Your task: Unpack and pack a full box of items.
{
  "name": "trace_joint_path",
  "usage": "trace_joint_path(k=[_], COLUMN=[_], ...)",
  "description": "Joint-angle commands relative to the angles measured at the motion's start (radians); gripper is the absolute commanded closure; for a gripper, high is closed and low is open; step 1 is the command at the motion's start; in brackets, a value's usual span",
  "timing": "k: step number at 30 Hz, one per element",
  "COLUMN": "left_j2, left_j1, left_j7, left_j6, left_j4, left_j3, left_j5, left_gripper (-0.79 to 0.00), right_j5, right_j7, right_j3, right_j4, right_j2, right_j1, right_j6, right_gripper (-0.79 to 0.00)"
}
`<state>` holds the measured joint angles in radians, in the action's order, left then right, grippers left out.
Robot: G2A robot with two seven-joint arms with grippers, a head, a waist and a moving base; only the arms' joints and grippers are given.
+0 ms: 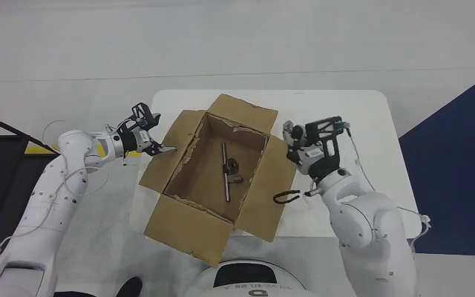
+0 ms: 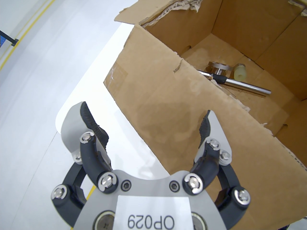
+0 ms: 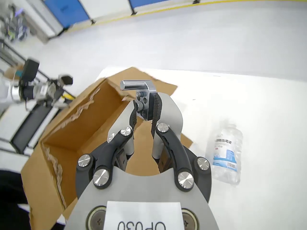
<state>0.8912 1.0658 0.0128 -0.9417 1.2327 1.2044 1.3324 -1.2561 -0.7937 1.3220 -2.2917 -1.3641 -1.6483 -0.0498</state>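
Right wrist view has the right gripper [image 3: 144, 113] clamped on a small silver metal bracket [image 3: 141, 94], raised at the 3 o'clock side of the open cardboard box [image 3: 79, 125], near its torn rim and outfolded flap. A clear plastic bottle [image 3: 226, 154] lies on its side on the white table [image 1: 356, 111], close to that gripper and apart from the box. At the box's 9 o'clock, the left gripper [image 2: 145, 112] hangs with fingers spread and nothing between them, just beside the left flap, at the table's rounded edge. On the box floor lie a metal rod [image 2: 239, 83], a round flanged metal piece [image 2: 218, 67] and a small whitish cylinder [image 2: 240, 72]. Bare tabletop runs from 12 to 3 o'clock; the 7 o'clock flap overhangs the table's near edge.
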Motion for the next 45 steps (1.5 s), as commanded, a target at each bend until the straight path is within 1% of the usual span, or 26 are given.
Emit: trace_joint_path(k=[1, 4, 8, 11, 12, 14, 16, 19, 23, 24, 25, 27, 33, 34, 35, 36, 38, 40, 42, 45], left_j2=[0.000, 0.000, 0.000, 0.000, 0.000, 0.000, 0.000, 0.000, 0.000, 0.000, 0.000, 0.000, 0.000, 0.000, 0.000, 0.000, 0.000, 0.000, 0.000, 0.000], left_j1=[0.000, 0.000, 0.000, 0.000, 0.000, 0.000, 0.000, 0.000, 0.000, 0.000, 0.000, 0.000, 0.000, 0.000, 0.000, 0.000, 0.000, 0.000, 0.000, 0.000], left_j7=[0.000, 0.000, 0.000, 0.000, 0.000, 0.000, 0.000, 0.000, 0.000, 0.000, 0.000, 0.000, 0.000, 0.000, 0.000, 0.000, 0.000, 0.000, 0.000, 0.000], left_j6=[0.000, 0.000, 0.000, 0.000, 0.000, 0.000, 0.000, 0.000, 0.000, 0.000, 0.000, 0.000, 0.000, 0.000, 0.000, 0.000, 0.000, 0.000, 0.000, 0.000], left_j4=[0.000, 0.000, 0.000, 0.000, 0.000, 0.000, 0.000, 0.000, 0.000, 0.000, 0.000, 0.000, 0.000, 0.000, 0.000, 0.000, 0.000, 0.000, 0.000, 0.000], left_j3=[0.000, 0.000, 0.000, 0.000, 0.000, 0.000, 0.000, 0.000, 0.000, 0.000, 0.000, 0.000, 0.000, 0.000, 0.000, 0.000, 0.000, 0.000, 0.000, 0.000], left_j5=[0.000, 0.000, 0.000, 0.000, 0.000, 0.000, 0.000, 0.000, 0.000, 0.000, 0.000, 0.000, 0.000, 0.000, 0.000, 0.000, 0.000, 0.000, 0.000, 0.000], left_gripper=[-0.785, -0.785, -0.785, -0.785, -0.785, -0.785, -0.785, -0.785, -0.785, -0.785, -0.785, -0.785, -0.785, -0.785, -0.785, -0.785, -0.785, -0.785, -0.785, -0.785], right_j5=[-0.091, -0.159, -0.206, -0.383, -0.378, -0.399, -0.404, -0.393, -0.359, -0.350, -0.343, -0.329, -0.343, -0.350, -0.360, -0.358, -0.350, -0.346, -0.359, -0.384], right_j7=[-0.095, -0.217, -0.366, -0.516, -0.545, -0.583, -0.609, -0.640, -0.651, -0.648, -0.643, -0.632, -0.627, -0.627, -0.629, -0.626, -0.611, -0.589, -0.568, -0.538], right_j3=[-0.107, -0.245, -0.389, -0.499, -0.543, -0.591, -0.627, -0.659, -0.676, -0.677, -0.677, -0.673, -0.687, -0.691, -0.693, -0.692, -0.677, -0.644, -0.587, -0.490], right_j4=[0.034, 0.124, 0.277, 0.433, 0.460, 0.517, 0.559, 0.620, 0.682, 0.700, 0.718, 0.760, 0.854, 0.861, 0.864, 0.853, 0.808, 0.729, 0.615, 0.401], right_j2=[-0.003, -0.016, -0.042, -0.066, -0.077, -0.097, -0.114, -0.136, -0.160, -0.165, -0.171, -0.181, -0.210, -0.214, -0.218, -0.221, -0.222, -0.217, -0.203, -0.176], right_j1=[0.069, 0.179, 0.339, 0.454, 0.478, 0.525, 0.557, 0.601, 0.641, 0.650, 0.659, 0.677, 0.728, 0.735, 0.741, 0.742, 0.736, 0.715, 0.677, 0.578], right_j6=[-0.014, -0.002, 0.028, 0.083, 0.086, 0.113, 0.135, 0.133, 0.131, 0.133, 0.137, 0.151, 0.177, 0.175, 0.178, 0.179, 0.176, 0.171, 0.171, 0.151], right_gripper=[0.000, 0.000, 0.000, 0.000, 0.000, 0.000, 0.000, 0.000, 0.000, -0.022, -0.123, -0.129, -0.219, -0.252, -0.314, -0.332, -0.342, -0.348, -0.354, -0.379])
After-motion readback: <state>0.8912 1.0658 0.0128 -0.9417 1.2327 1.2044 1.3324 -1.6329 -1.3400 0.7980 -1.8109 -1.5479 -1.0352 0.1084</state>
